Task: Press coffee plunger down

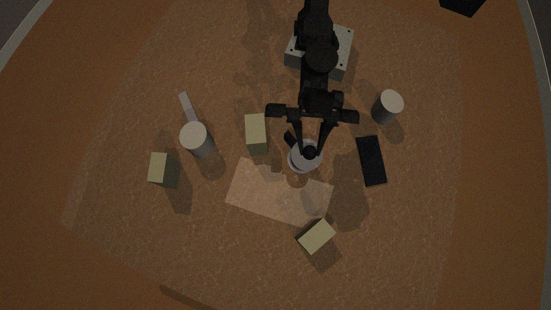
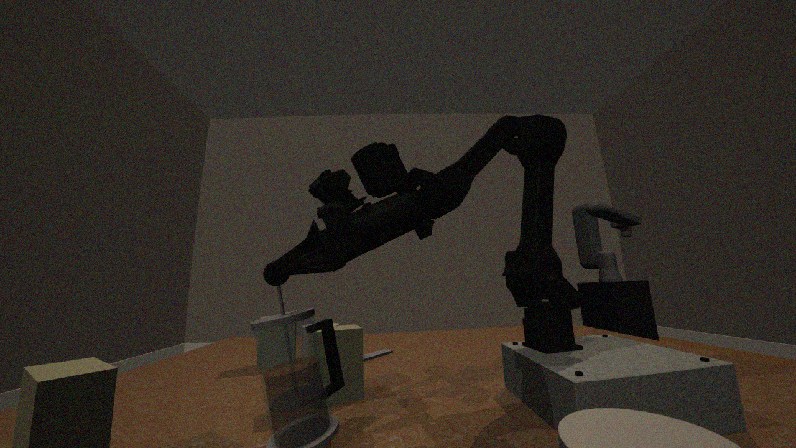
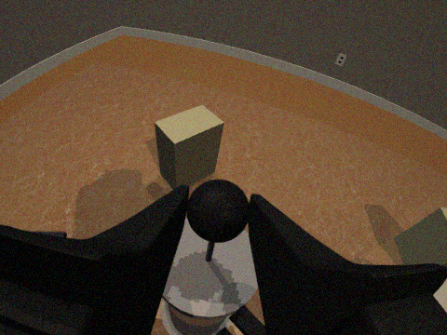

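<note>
Top view: the glass coffee press with grey lid (image 1: 304, 159) stands on the brown tabletop (image 1: 96, 239) just ahead of the arm's grey square base block (image 1: 344, 54), with the hand (image 1: 308, 151) directly above its lid, clamped on the black round plunger knob (image 1: 308, 151). To the press's image-left stands an olive rectangular block (image 1: 255, 132), further left a grey cylinder (image 1: 195, 138) and a second olive block (image 1: 158, 167); to its image-right lies a flat black slab (image 1: 370, 160), with another grey cylinder (image 1: 387, 106) beyond it. Below the press a pale flat rectangular mat (image 1: 277, 192) lies on the tabletop, and a third olive block (image 1: 316, 235) sits at the mat's lower corner.
</note>
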Controlling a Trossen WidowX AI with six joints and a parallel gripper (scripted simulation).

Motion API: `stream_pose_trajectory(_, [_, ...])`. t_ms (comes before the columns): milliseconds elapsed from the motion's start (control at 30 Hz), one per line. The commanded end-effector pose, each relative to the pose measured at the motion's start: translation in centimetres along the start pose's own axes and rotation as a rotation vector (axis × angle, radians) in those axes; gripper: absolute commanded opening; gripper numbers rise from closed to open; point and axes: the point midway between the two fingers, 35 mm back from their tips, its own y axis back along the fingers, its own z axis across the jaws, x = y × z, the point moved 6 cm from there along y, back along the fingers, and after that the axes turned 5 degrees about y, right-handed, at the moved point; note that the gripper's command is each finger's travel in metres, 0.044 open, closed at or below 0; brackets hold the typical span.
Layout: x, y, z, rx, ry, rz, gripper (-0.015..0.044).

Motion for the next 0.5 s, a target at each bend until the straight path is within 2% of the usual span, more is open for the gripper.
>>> stream_pose_trajectory(0, [1.8,-0.7,0.15,-0.004,0.002,0.069,0.0122])
stream_pose_trajectory(467, [1.39,-1.03,0.15,-0.004,0.002,0.068,0.0122])
